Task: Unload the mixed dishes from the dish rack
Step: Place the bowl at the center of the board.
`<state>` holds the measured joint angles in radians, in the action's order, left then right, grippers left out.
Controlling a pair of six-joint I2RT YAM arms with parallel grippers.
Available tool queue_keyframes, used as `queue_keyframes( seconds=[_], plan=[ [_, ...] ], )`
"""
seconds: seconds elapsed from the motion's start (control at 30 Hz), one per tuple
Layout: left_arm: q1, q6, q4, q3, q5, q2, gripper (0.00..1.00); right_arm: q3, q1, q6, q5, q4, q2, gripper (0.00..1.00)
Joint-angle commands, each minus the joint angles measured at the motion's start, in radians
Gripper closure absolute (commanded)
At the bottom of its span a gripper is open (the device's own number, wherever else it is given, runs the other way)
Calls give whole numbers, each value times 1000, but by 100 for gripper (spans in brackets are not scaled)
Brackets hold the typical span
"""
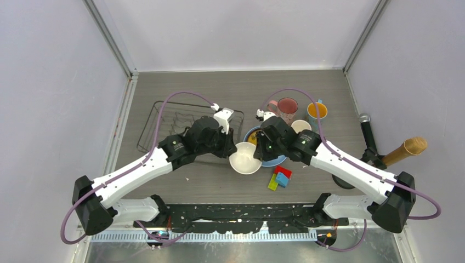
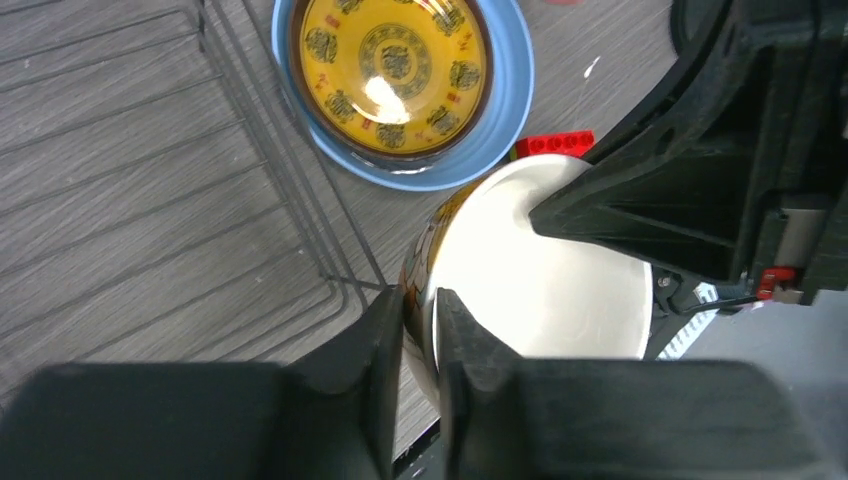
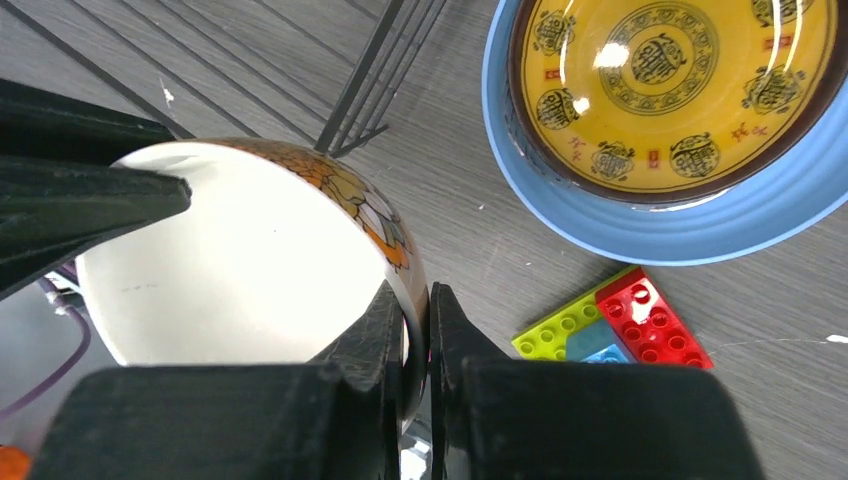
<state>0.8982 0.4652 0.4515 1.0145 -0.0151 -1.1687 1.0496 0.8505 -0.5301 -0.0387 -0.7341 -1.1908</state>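
Top view: the cream bowl is held just outside the dish rack, between the left gripper and the right gripper. Left wrist view: the left fingers are clamped on its rim, near the yellow patterned plate stacked on the light blue plate. Right wrist view: the right fingers are clamped likewise; if both grips are kept, opposed pulling could crack or drop the bowl.
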Motion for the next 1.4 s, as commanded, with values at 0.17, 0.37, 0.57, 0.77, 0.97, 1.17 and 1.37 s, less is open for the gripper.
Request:
queue_keyframes(
  seconds=[0.17,0.37,0.57,0.77,0.97,1.17,1.37],
  plan=[
    [2,-42,-90,-7,0,61,1,-13,-8,-92,-203,28,97,100],
    [2,-50,-81,-51,113,146,0,-31,-146,-147,-281,-125,212,100],
    [2,-49,-74,-80,177,196,0,-80,-369,-219,-316,-252,294,100],
    [2,-49,-68,-108,231,211,0,-154,-478,-313,-382,-274,353,100],
    [2,-40,-48,-119,250,225,0,-145,-562,-319,-401,-294,380,100],
    [2,-37,-60,-145,250,258,0,-147,-624,-399,-527,-333,425,100],
    [2,-28,-22,-139,288,271,0,-165,-714,-412,-517,-294,386,100]
  ],
)
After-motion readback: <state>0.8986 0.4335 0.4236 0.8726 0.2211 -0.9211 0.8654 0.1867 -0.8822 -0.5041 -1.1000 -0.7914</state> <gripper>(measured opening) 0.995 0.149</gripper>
